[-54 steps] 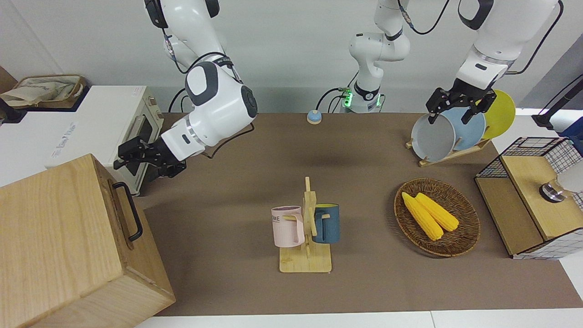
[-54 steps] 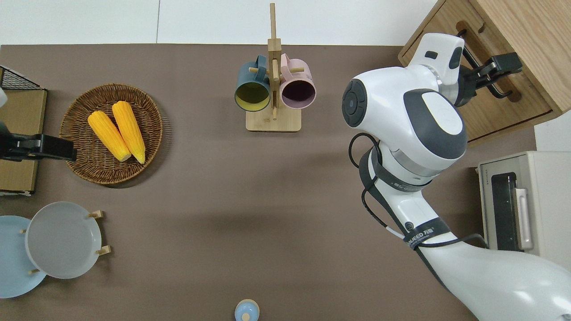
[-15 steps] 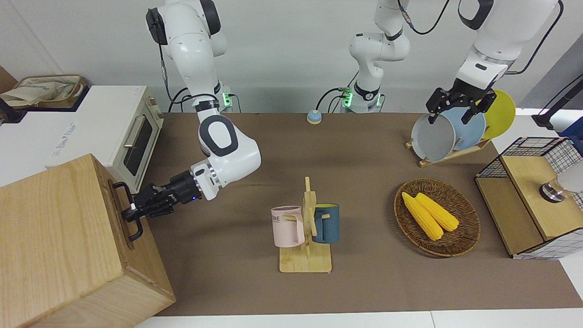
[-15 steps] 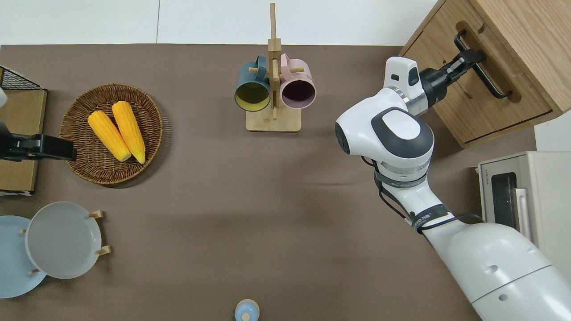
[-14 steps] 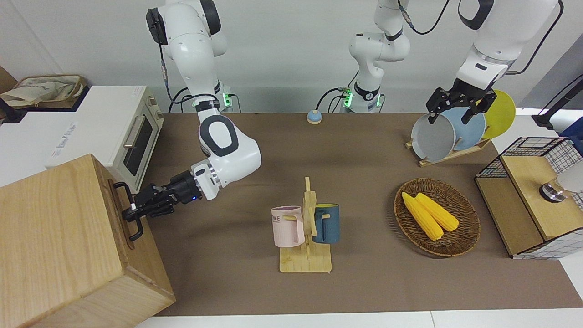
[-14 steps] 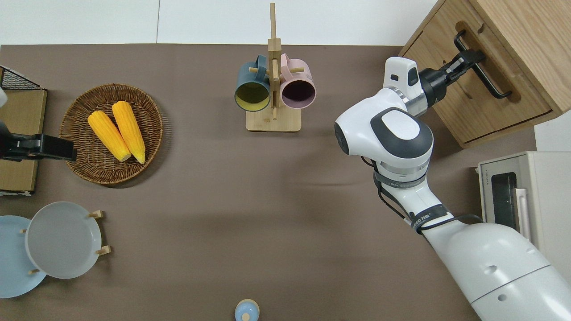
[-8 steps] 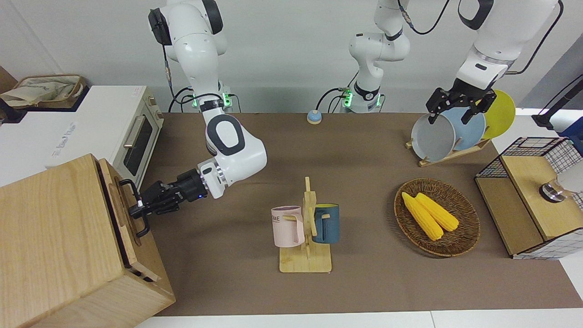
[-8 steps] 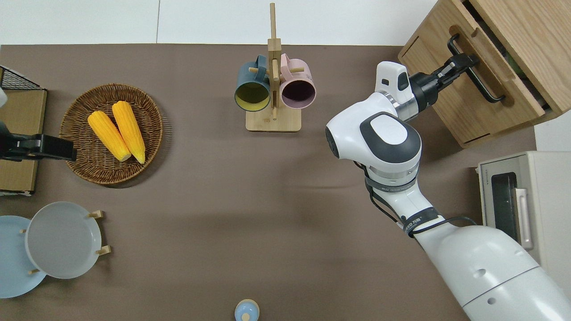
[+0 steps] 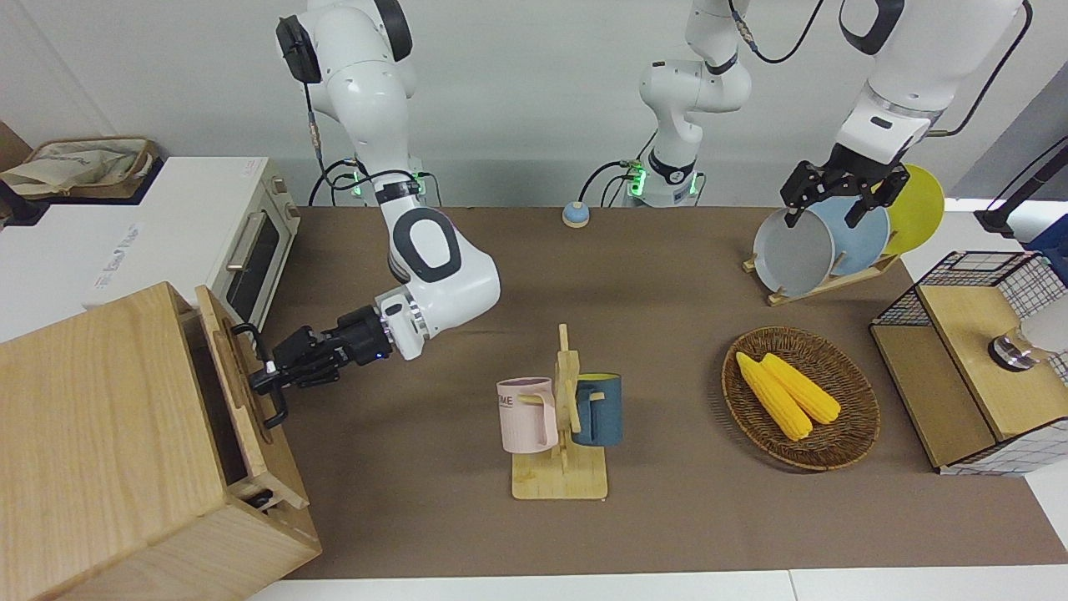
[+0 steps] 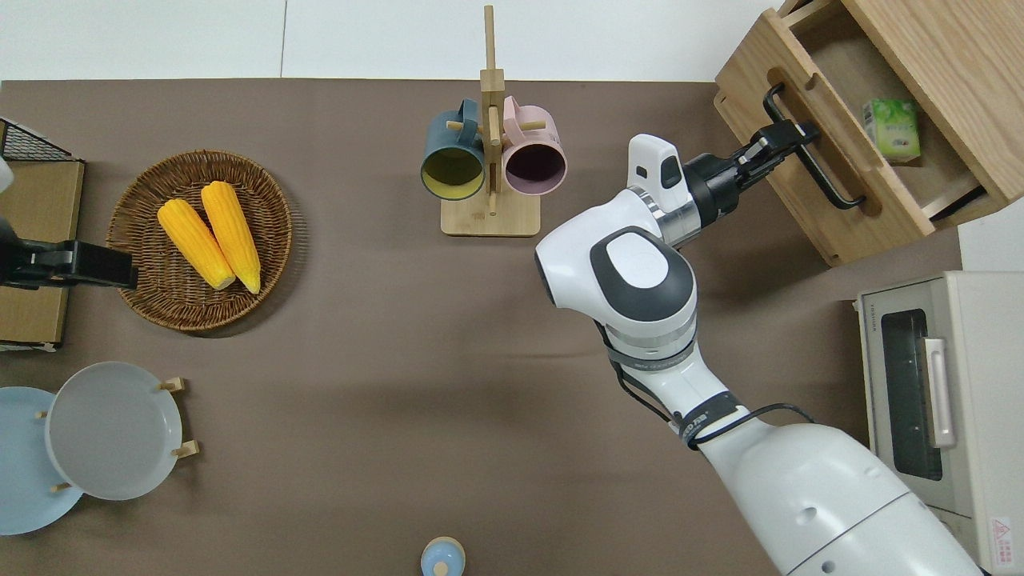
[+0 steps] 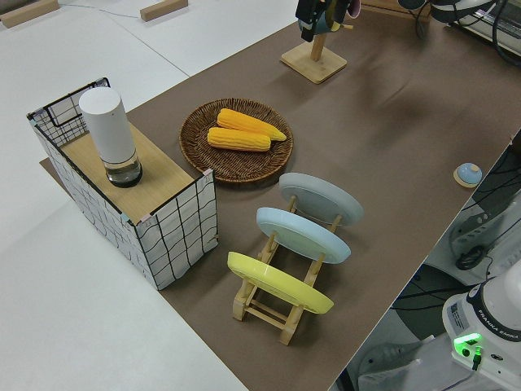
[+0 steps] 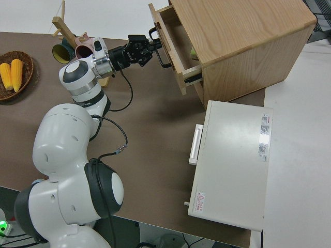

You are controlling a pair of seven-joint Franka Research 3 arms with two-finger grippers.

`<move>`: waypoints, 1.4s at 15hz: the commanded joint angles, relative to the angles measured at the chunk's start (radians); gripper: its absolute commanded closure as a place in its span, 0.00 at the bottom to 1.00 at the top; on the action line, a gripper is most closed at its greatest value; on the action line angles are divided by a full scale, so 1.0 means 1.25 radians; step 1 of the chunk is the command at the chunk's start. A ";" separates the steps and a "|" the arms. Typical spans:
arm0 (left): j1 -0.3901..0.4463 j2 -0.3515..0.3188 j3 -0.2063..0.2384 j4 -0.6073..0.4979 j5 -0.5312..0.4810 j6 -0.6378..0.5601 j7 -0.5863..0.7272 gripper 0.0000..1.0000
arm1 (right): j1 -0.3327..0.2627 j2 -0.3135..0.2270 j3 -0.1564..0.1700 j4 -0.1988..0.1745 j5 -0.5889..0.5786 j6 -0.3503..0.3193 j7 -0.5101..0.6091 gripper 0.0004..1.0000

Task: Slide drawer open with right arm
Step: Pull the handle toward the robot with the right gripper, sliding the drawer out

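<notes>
The drawer (image 9: 239, 380) of the big pale wooden box (image 9: 100, 434) stands pulled partway out at the right arm's end of the table. My right gripper (image 9: 265, 373) is shut on its black bar handle (image 9: 275, 401), near the handle's end farther from the robots. The overhead view shows the gripper (image 10: 788, 134) on the handle (image 10: 824, 172), the drawer front (image 10: 848, 184) and a small green carton (image 10: 892, 130) inside the open drawer. The right side view shows the gripper (image 12: 150, 49) at the drawer (image 12: 168, 44). My left arm is parked.
A white toaster oven (image 9: 242, 242) stands beside the box, nearer to the robots. A mug rack (image 9: 561, 417) with a pink and a blue mug is mid-table. Toward the left arm's end are a wicker basket (image 9: 851, 442) of corn, a plate rack (image 9: 826, 242) and a wire-grid cabinet (image 9: 976, 359).
My right gripper came down to the handle and shut on it. It then pulled the drawer out toward the middle of the table, so the inside with the green carton now shows.
</notes>
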 commanded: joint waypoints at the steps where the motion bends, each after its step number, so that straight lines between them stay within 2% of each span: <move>1: -0.014 0.011 0.013 0.016 0.010 0.000 0.006 0.00 | 0.051 -0.008 0.007 -0.004 0.013 -0.064 -0.052 0.97; 4: -0.014 0.011 0.013 0.016 0.010 0.000 0.006 0.00 | 0.081 -0.010 0.014 0.000 0.037 -0.096 -0.052 0.97; 10: -0.014 0.011 0.013 0.016 0.009 0.000 0.006 0.00 | 0.120 -0.013 0.045 0.006 0.073 -0.172 -0.052 0.97; 12: -0.014 0.011 0.013 0.016 0.010 0.000 0.006 0.00 | 0.137 -0.013 0.057 0.012 0.078 -0.179 -0.052 0.97; 16: -0.014 0.011 0.013 0.016 0.010 0.000 0.006 0.00 | 0.169 -0.013 0.058 0.025 0.094 -0.214 -0.057 0.97; 21: -0.014 0.011 0.013 0.016 0.010 0.000 0.006 0.00 | 0.196 -0.013 0.057 0.044 0.110 -0.226 -0.079 0.97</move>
